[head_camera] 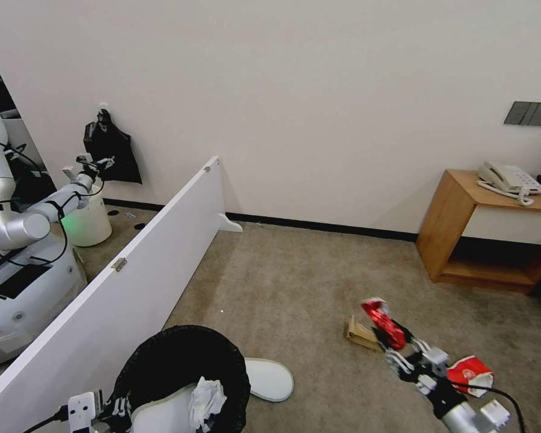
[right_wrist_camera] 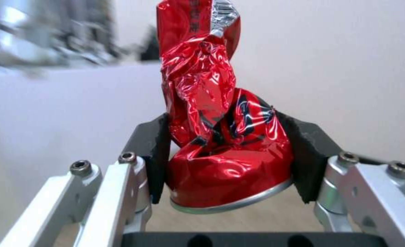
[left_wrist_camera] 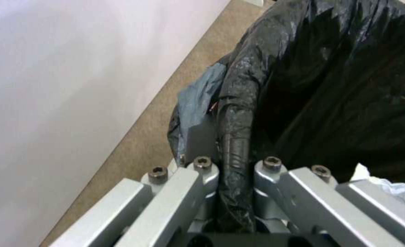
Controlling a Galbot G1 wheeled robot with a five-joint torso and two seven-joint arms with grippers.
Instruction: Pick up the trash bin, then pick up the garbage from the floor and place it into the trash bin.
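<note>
We are clamping the left gripper (left_wrist_camera: 234, 178) on the trash bin (head_camera: 183, 367) rim; the right gripper (right_wrist_camera: 232, 154) is pinching the red can (right_wrist_camera: 211, 113) firmly, needing release directly over the opening.

Head camera high over floor, wrist cameras tight behind jaws

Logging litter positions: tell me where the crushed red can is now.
In the head view the crushed red can is off the carpet, clamped in the right gripper at lower right, just above the folded brown cardboard.
</note>
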